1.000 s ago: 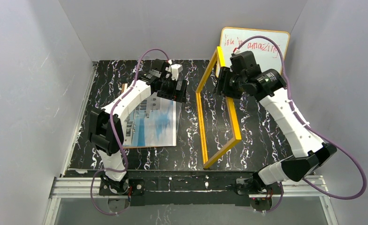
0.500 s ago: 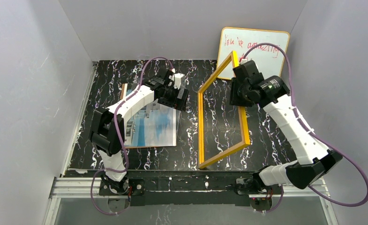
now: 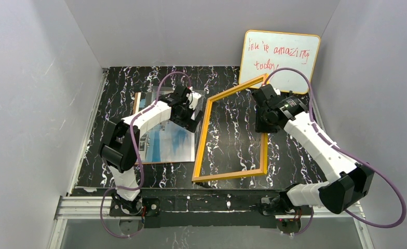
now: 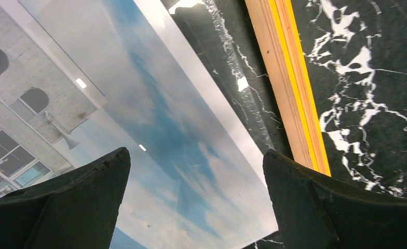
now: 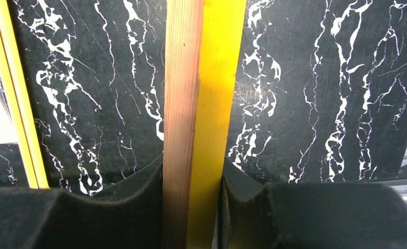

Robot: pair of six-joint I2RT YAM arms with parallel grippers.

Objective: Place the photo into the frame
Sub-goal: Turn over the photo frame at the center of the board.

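The black, white-veined table (image 3: 160, 176) bears the photo (image 3: 170, 140) at left, the frame (image 3: 230, 175) beside it.

frame (image 3: 202, 139): yellow front, orange-wood back | photo (image 3: 173, 137): blue cloudy sky, white building | tabletop (image 3: 284, 162): black, white marble veins | whiteboard (image 3: 289, 44): white, red writing, yellow edge

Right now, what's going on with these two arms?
The right pincer is clamped on the right-hand rail of the frame, holding it over the black marbled table. The left pincer is open, poised above the photo. The photo lies picture side up on the left of the table, just beside the frame's left rail. It is not yet in the frame.
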